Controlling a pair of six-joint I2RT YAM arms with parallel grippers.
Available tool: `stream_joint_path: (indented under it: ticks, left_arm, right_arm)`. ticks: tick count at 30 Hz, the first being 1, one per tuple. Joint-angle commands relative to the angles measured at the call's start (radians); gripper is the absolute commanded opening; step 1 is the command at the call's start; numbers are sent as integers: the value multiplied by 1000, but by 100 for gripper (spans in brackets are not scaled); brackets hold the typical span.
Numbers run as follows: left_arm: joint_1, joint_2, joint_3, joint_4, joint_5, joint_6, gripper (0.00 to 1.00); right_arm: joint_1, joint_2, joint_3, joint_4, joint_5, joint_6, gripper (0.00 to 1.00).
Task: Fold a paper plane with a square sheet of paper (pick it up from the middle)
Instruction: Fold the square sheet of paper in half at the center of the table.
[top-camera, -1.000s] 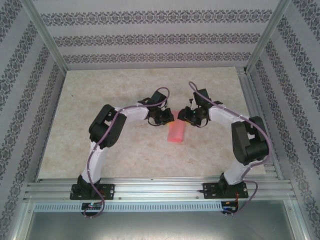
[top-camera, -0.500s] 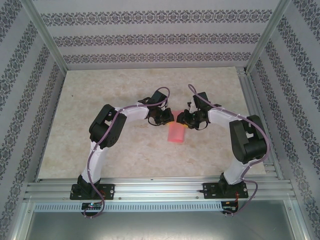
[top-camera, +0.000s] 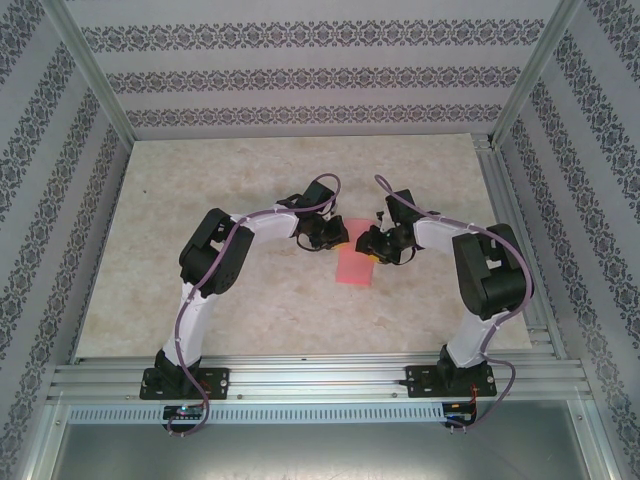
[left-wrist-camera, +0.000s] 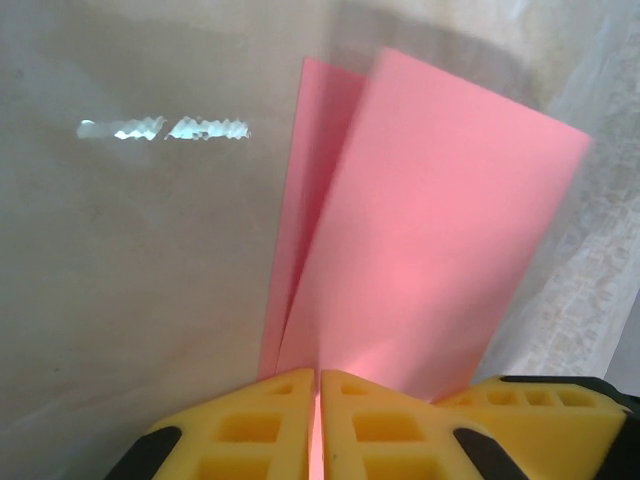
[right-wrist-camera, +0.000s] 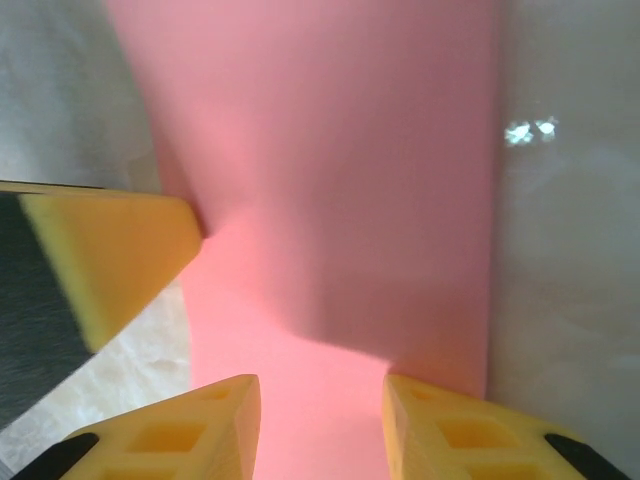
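Fig.: L gripper (left-wrist-camera: 318, 375) clamped on folded paper (left-wrist-camera: 430, 250); R gripper (right-wrist-camera: 318, 390), jaws partly apart over it, should press flat w/o tugging.

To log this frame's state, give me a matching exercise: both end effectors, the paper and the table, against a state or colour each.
1. left end effector
2. right end effector
3. paper
4. table

A. beige, marbled
B. jaws apart
C. pink, folded over
D. shut on the paper

Pairs: 1-D, 2-B, 3-C, 4-A
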Motion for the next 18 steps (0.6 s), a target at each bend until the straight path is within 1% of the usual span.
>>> stream_joint_path:
  ticks: [1, 6, 12, 18]
  left_arm:
    - [-14, 35, 15, -37, -16, 20, 13]
    - [-14, 40, 19, -40, -12, 23, 13]
    - [-14, 40, 19, -44, -13, 26, 13]
    - [-14, 41, 18, -45, -11, 27, 13]
  right_arm:
    - [-15, 36, -42, 20, 23, -9, 38]
    - [-31, 37, -79, 70, -7, 9, 38]
    - [-34, -66, -79, 101, -96, 28, 41]
    - [-37, -122, -127, 143, -165, 44, 41]
